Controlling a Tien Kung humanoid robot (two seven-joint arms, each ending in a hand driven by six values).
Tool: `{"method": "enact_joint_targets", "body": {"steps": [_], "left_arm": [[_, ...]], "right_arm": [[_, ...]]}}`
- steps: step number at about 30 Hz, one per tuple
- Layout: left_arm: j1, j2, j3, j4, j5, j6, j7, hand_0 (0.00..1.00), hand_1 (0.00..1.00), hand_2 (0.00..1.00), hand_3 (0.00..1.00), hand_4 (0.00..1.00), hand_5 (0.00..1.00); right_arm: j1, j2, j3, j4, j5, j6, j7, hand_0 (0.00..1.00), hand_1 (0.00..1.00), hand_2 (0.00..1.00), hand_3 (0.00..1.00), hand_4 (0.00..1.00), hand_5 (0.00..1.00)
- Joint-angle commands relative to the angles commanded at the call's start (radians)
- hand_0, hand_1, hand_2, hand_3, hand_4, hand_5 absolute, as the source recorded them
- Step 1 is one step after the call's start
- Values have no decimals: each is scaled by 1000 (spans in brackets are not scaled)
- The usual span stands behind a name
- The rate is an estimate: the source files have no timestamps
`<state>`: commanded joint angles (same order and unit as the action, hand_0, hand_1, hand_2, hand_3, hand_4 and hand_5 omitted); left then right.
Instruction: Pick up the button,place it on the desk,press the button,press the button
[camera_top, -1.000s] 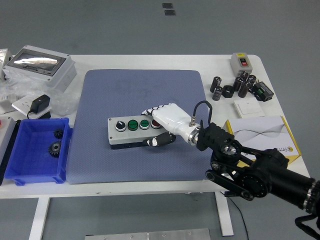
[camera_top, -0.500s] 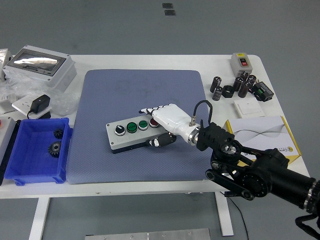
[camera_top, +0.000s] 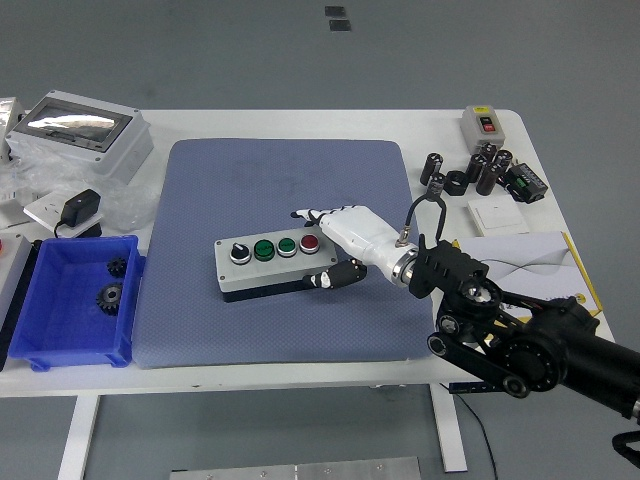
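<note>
two gears (camera_top: 108, 283) (blue bin (camera_top: 40, 335)) left of button box (camera_top: 268, 266).

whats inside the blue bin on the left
Two small dark gears lie in the blue bin, one behind the other. Its near wall hides the closest strip of floor.

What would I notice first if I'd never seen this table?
Probably the white robot hand in the middle of the blue-grey mat, on the right end of a grey button box with green and red buttons. Next, the bright blue bin with gears at the table's left edge.
</note>
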<state>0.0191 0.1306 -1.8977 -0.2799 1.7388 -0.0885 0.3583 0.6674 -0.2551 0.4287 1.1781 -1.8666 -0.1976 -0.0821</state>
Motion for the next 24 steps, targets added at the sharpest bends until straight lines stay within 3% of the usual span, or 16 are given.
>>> {"method": "enact_joint_targets", "body": {"steps": [9,15,19,22,24], "left_arm": [[2,0,0,1,1,4,0,708,683,684,845,495,797],[1,1,-1,0,6,7,2,708,684,684,844,494,795],[-1,0,-4,0,11,7,-1,708,684,684,844,494,795],[-1,0,-5,0,12,8,-3,708,684,685,839,489,790],[1,0,-5,-1,11,8,-2,708,684,685,839,489,790]], "right_arm": [[-19,-51,-34,64,68,-18,-6,702,738,827,963,870,245],[-22,-73,-30,97,71,-24,-14,694,735,828,965,900,276],[-40,-86,25,138,100,0,-8,694,735,828,965,900,276],[-74,-127,98,203,139,21,9,695,737,834,973,903,287],[-97,-162,147,248,143,7,15,695,737,834,973,903,287]]}}
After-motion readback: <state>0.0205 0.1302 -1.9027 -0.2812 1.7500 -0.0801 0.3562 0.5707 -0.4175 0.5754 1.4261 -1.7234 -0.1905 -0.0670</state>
